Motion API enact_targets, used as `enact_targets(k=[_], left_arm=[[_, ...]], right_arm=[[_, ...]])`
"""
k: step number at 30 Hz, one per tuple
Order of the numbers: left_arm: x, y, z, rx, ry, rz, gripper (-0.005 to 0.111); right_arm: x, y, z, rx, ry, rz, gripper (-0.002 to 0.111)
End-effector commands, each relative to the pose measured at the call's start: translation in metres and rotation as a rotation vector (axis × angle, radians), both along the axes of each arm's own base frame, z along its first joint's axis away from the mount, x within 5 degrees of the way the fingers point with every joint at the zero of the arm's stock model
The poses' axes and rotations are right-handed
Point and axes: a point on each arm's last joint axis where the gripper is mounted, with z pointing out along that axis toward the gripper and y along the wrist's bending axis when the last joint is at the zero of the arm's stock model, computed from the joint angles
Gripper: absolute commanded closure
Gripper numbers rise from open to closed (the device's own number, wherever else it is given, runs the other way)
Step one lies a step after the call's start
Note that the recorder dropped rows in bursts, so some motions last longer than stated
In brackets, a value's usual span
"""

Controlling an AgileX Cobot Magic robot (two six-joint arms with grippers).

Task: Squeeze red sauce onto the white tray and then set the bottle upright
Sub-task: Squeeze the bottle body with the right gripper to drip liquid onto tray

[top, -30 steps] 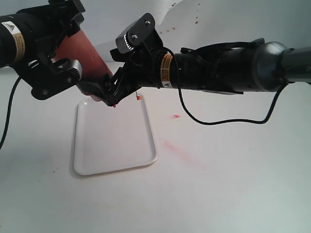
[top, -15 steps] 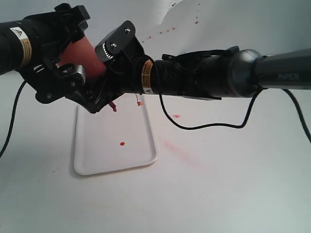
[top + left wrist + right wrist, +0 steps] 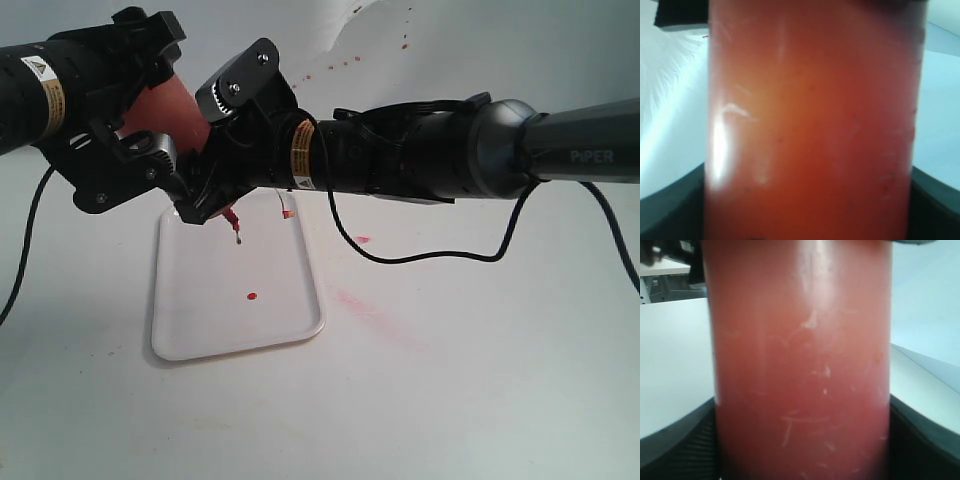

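Note:
The bottle [image 3: 163, 108], translucent and full of dark red sauce, hangs tilted with its nozzle [image 3: 232, 220] pointing down over the far end of the white tray [image 3: 200, 325]. My left gripper [image 3: 140, 150] is shut on its upper body. My right gripper [image 3: 205, 195] reaches across and is shut on the body near the cap. A red drop [image 3: 238, 240] hangs just below the nozzle. One round drop of red sauce [image 3: 251, 297] lies on the tray. The tip cap [image 3: 287, 213] dangles on its tether. The bottle [image 3: 810, 120] fills the left wrist view and the bottle [image 3: 800, 365] fills the right wrist view, between dark fingers [image 3: 922, 440].
Faint pinkish smears [image 3: 368, 308] and a small red spot [image 3: 361, 240] mark the table to the right of the tray. Red specks [image 3: 345, 62] dot the back wall. A black cable [image 3: 430, 258] loops under the right arm and another [image 3: 15, 260] hangs at the left edge.
My right gripper slid left along the bottle and closed on it. A red drop landed on the tray. A new drop now hangs under the nozzle.

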Motion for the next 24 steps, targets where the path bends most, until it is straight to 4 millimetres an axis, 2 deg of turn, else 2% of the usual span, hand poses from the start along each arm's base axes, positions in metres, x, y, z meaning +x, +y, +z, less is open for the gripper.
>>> enact_targets(k=[1, 3, 6, 9, 13, 14, 18, 24], left_arm=[[0.000, -0.001, 0.007, -0.014, -0.022, 0.007, 0.107], [0.000, -0.001, 0.007, -0.014, -0.022, 0.007, 0.107], [0.000, -0.001, 0.007, -0.014, -0.022, 0.007, 0.107], [0.000, -0.001, 0.007, -0.014, -0.022, 0.007, 0.107], [0.000, -0.001, 0.007, -0.014, -0.022, 0.007, 0.107], [0.000, -0.001, 0.007, -0.014, -0.022, 0.007, 0.107], [0.000, 0.001, 0.008, -0.009, -0.028, 0.025, 0.107], [0.001, 0.002, 0.008, -0.005, -0.034, 0.039, 0.107]], right_arm=[[-0.002, 0.003, 0.006, 0.046, -0.004, 0.026, 0.108], [-0.002, 0.003, 0.006, 0.046, -0.004, 0.026, 0.105], [-0.002, 0.003, 0.006, 0.046, -0.004, 0.026, 0.090], [-0.002, 0.003, 0.006, 0.046, -0.004, 0.026, 0.062], [-0.002, 0.003, 0.005, 0.042, -0.008, 0.029, 0.008], [-0.002, 0.003, 0.005, 0.041, -0.011, 0.030, 0.003], [-0.004, 0.004, 0.003, 0.001, -0.036, 0.062, 0.003], [-0.007, 0.001, -0.009, -0.183, -0.132, 0.122, 0.003]])
